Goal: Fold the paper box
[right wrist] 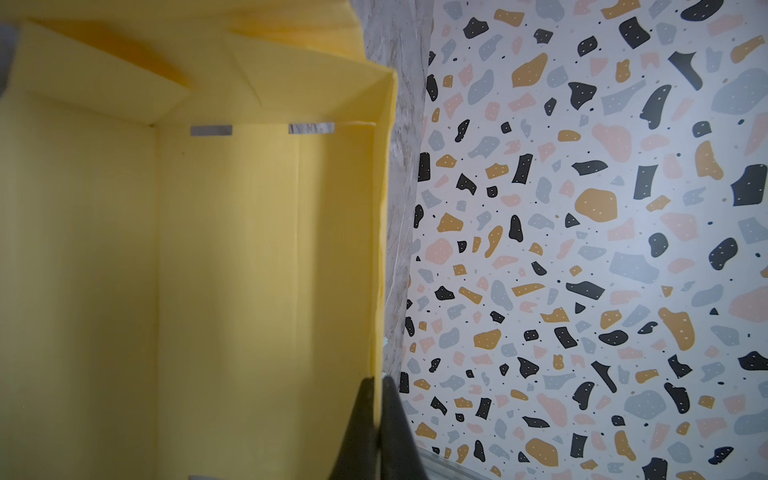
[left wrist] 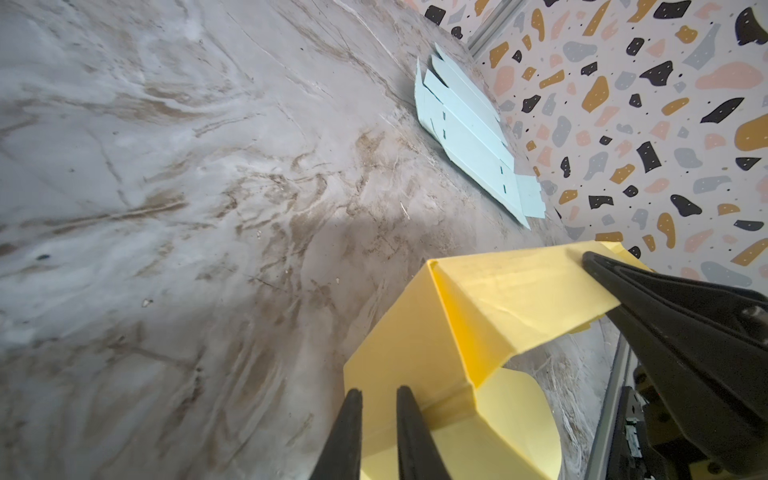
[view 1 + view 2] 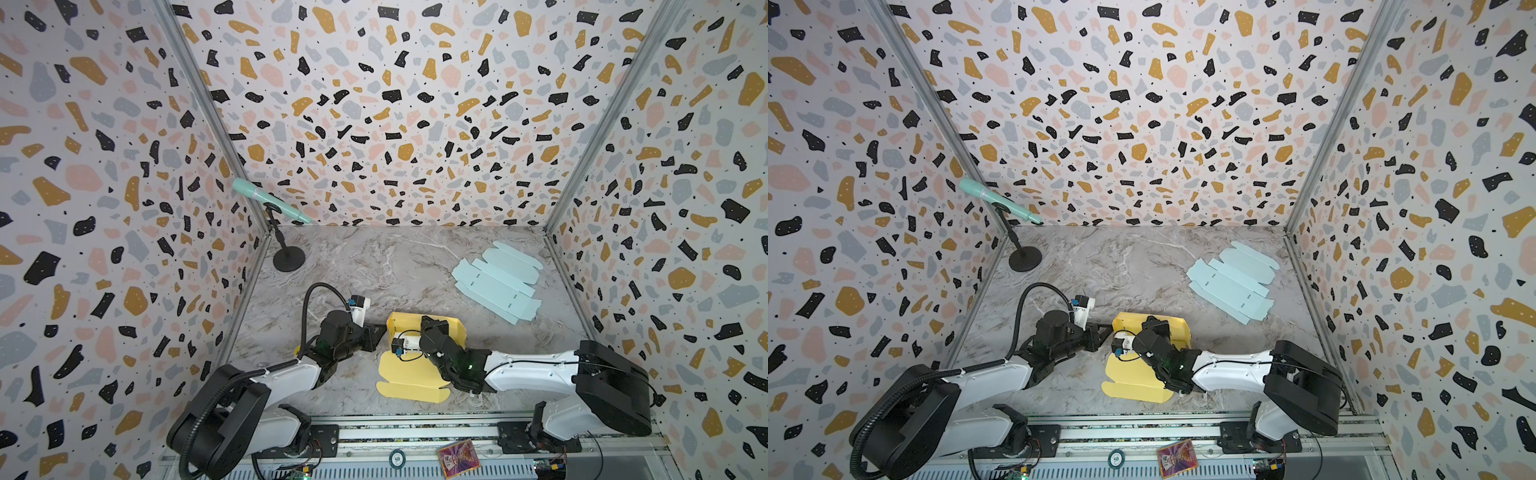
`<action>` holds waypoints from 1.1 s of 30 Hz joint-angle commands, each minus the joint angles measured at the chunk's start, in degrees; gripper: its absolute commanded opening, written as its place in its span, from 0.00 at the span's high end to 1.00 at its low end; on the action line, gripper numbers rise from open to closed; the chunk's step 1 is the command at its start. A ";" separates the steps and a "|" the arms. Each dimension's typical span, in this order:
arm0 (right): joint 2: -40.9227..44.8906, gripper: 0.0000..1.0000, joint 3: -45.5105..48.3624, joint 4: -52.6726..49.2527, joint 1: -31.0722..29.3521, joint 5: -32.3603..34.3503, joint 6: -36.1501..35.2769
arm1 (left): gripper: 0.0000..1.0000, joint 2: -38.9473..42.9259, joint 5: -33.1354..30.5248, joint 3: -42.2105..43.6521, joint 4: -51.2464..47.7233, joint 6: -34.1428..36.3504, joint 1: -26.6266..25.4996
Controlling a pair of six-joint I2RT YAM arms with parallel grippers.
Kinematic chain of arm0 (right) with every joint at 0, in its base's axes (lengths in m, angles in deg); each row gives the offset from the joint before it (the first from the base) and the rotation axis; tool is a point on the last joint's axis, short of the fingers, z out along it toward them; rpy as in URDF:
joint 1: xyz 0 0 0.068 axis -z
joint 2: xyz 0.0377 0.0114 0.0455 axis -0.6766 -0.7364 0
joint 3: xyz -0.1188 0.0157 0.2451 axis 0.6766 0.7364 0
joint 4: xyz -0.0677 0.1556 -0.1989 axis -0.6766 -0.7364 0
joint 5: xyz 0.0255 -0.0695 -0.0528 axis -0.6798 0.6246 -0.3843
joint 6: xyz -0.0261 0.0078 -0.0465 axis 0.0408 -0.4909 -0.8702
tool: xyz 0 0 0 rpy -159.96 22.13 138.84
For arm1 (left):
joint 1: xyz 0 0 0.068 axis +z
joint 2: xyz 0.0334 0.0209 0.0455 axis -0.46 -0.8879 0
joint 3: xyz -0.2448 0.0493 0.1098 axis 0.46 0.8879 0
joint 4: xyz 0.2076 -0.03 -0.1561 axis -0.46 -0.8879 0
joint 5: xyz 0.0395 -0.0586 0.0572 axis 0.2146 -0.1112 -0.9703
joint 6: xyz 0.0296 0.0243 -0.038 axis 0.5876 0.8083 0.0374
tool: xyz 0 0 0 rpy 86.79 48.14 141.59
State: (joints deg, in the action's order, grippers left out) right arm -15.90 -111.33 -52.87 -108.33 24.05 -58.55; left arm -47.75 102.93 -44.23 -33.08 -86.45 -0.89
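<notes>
The yellow paper box (image 3: 409,384) lies half folded at the table's front centre, its walls raised at the far end and a flat flap toward the rail. My right gripper (image 3: 427,321) reaches over it and is shut on one upright wall; the right wrist view shows the thin wall edge pinched at the right gripper (image 1: 380,380), with the box (image 1: 249,249) interior beside it. My left gripper (image 3: 383,331) sits at the box's left corner. In the left wrist view the left gripper (image 2: 379,394) has a narrow gap between its fingers, and the box (image 2: 498,299) wall stands just beyond the tips.
A flat light-blue box blank (image 3: 496,282) lies at the back right near the wall. A mint microphone (image 3: 270,203) on a black stand (image 3: 289,259) is in the back left corner. A small card (image 3: 457,457) rests on the front rail.
</notes>
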 commanded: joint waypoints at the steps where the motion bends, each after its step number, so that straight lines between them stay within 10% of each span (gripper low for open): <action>1: 1.80 1.00 0.18 1.76 -0.48 0.75 -0.44 | 0.75 0.79 -1.38 1.07 3.94 1.35 -1.41; 33: 0.55 1.00 5.86 9.83 -6.33 3.70 -5.74 | 0.61 -0.46 -9.82 5.74 10.84 5.41 -5.83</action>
State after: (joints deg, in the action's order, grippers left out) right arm -15.74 -106.24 -45.79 -113.51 28.46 -62.66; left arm -48.12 95.00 -38.44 -25.41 -82.05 -6.55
